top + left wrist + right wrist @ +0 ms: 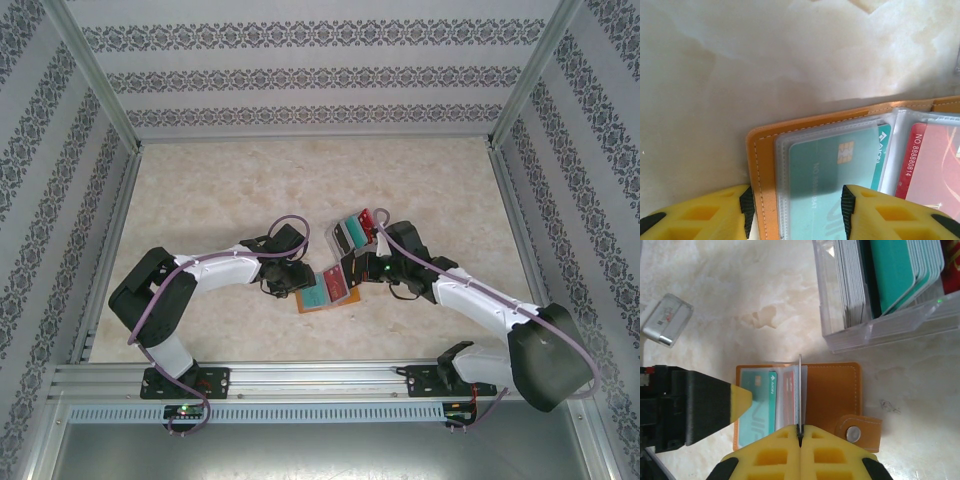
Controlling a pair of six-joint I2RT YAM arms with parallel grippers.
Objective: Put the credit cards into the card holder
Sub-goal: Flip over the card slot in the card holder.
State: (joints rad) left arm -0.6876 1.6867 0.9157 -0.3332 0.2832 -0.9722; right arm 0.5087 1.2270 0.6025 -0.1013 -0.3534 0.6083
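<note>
Left fingers (700, 217) half-wide, straddling card holder (832, 390) left edge; right fingers (840, 450) pinching thin sheet (800, 390) upright over its middle.

**Left gripper (797, 212) straddles card holder (761, 165) edge**

2 yellow fingers (720, 197) stand apart, 1 beside the orange cover, 1 over a teal card (830, 175) in a clear sleeve. A red card (935, 170) sits alongside. Marble table (765, 60) lies beyond.

Orange-tan card holder (832, 390); teal, red cards (830, 185); table (220, 190) seemingly marbled beige.
</note>
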